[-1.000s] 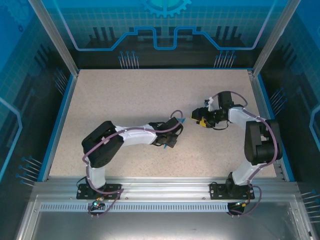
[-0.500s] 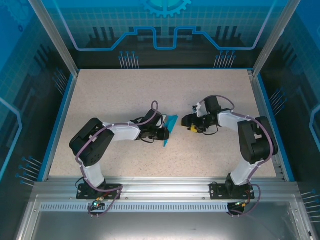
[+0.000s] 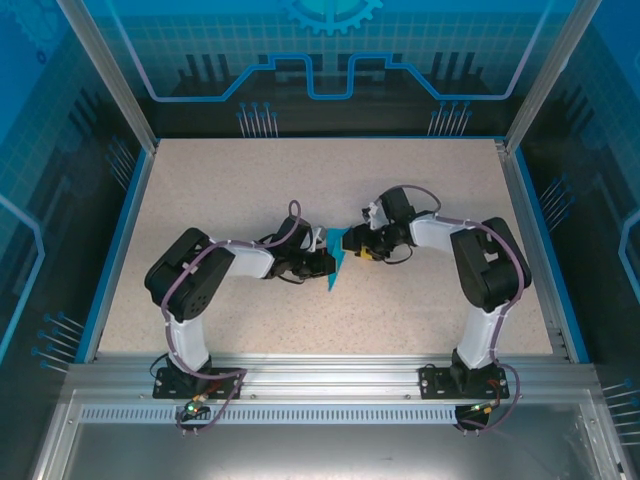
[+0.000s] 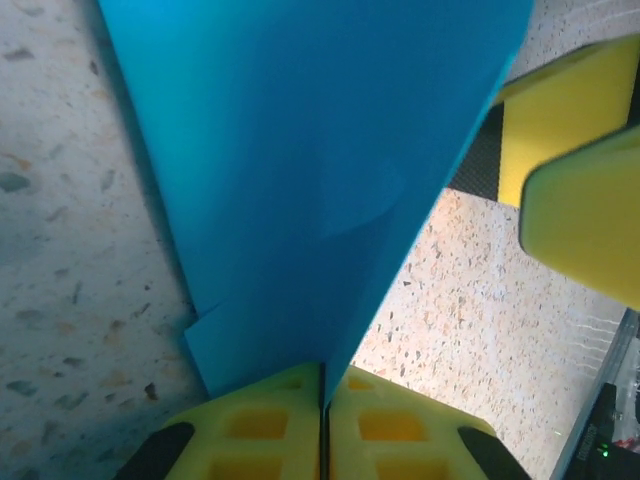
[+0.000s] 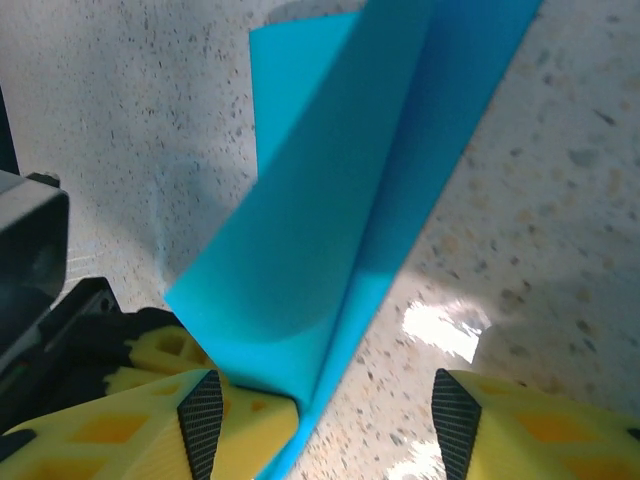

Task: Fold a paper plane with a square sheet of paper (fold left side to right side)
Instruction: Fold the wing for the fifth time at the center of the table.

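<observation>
The slim, pointed bright blue paper plane (image 4: 300, 150) is clamped in the left tool (image 4: 322, 390); the right tool (image 5: 328, 422) is spread apart astride its edge.

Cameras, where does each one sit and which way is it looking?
Top external: above and behind the arms, looking down at the table; both arms show, left gripper and right gripper either side of the paper.
Left wrist: on the left arm, looking along its shut fingers pinching the paper; the right gripper's yellow fingers show beyond.
Right wrist: on the right arm, looking past its open fingers at the paper.
Shared: all three see the paper.
</observation>
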